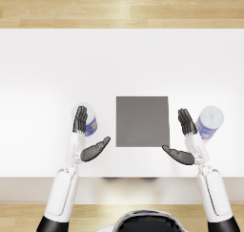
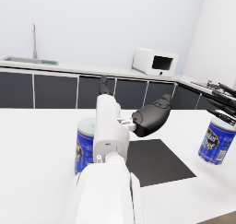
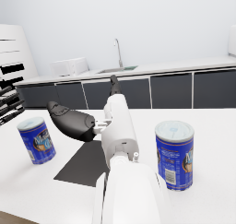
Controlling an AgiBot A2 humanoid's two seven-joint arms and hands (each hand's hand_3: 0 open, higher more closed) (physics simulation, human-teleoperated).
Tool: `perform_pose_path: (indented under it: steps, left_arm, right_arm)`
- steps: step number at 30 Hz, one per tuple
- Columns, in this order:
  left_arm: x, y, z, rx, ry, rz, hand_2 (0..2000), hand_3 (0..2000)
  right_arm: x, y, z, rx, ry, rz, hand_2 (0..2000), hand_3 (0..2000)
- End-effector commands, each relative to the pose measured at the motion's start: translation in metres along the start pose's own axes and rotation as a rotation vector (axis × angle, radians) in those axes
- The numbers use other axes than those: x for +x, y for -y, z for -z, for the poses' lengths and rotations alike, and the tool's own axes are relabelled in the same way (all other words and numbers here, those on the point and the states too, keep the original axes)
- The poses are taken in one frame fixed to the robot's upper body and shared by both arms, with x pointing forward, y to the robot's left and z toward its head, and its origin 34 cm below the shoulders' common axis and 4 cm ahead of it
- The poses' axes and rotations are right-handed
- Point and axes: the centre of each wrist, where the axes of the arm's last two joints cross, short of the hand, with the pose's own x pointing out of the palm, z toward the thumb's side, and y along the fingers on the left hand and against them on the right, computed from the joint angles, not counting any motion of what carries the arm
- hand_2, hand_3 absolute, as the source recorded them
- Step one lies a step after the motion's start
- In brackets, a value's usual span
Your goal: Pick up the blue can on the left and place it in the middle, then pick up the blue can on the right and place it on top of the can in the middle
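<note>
**Both cans unlifted, mat bare**

White worktop (image 1: 57, 64) fills our head view, with a strip of wood floor beyond its far edge; the wrist views add a kitchen wall with dark cabinets, a sink with tap (image 2: 33, 38) and a white microwave (image 2: 155, 61).

We start from the left blue can (image 1: 86, 121). It stands upright just left of the dark mat (image 1: 142, 121) that marks the middle. Our left robot hand (image 1: 88, 135) is at it, fingers apart: the long fingers lie over its top and near side while the thumb points toward the mat. We judge nothing is gripped yet, though whether the fingers touch the can we cannot tell.

The right blue can (image 1: 210, 120) stands upright just right of the mat. Our right robot hand (image 1: 186, 140) waits beside it, also spread and empty, thumb toward the mat.

Risks, as we judge them: with the fingers so high on the can and the thumb well off it, closing now could tip the can or push it away rather than clamp it. A can set off-centre or leaning on the mat would make the later stacking unsteady, since the second can must balance on a narrow lid.
</note>
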Motion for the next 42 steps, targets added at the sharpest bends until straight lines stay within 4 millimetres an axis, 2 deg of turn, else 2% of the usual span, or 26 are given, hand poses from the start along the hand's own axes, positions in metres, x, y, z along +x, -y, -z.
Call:
perform_pose_path:
  steps: [1, 17, 18, 19, 22, 25, 29, 32, 35, 42]
  left_arm:
    - [0.000, 0.000, 0.000, 0.000, 0.000, 0.000, 0, 0]
    - [0.000, 0.000, 0.000, 0.000, 0.000, 0.000, 0, 0]
    - [0.004, 0.000, 0.007, -0.028, 0.002, 0.017, 0, 0]
    - [0.002, -0.002, 0.002, 0.024, 0.004, 0.033, 0, 0]
    - [-0.010, -0.012, -0.013, 0.139, -0.032, 0.016, 0, 0]
    - [-0.028, -0.020, -0.026, 0.213, -0.166, -0.057, 0, 0]
    - [-0.047, -0.023, -0.030, 0.228, -0.340, -0.149, 0, 0]
    - [-0.053, -0.025, -0.018, 0.175, -0.430, -0.172, 0, 0]
    - [-0.059, -0.027, 0.005, 0.084, -0.452, -0.184, 0, 0]
    - [-0.073, -0.028, 0.049, -0.088, -0.442, -0.208, 0, 0]
  right_arm:
    - [0.000, 0.000, 0.000, 0.000, 0.000, 0.000, 0, 0]
    - [0.000, 0.000, 0.000, 0.000, 0.000, 0.000, 0, 0]
    - [0.004, 0.001, 0.007, 0.027, 0.008, -0.017, 0, 0]
    - [0.005, 0.005, 0.002, -0.028, 0.014, 0.011, 0, 0]
    - [-0.005, 0.011, -0.013, -0.140, 0.017, 0.101, 0, 0]
    - [-0.022, 0.007, -0.025, -0.199, -0.126, 0.205, 0, 0]
    - [-0.044, -0.002, -0.036, -0.224, -0.314, 0.330, 0, 0]
    - [-0.062, -0.011, -0.034, -0.200, -0.384, 0.419, 0, 0]
    - [-0.074, -0.019, -0.022, -0.143, -0.394, 0.475, 0, 0]
    - [-0.095, -0.021, 0.029, 0.054, -0.343, 0.525, 0, 0]
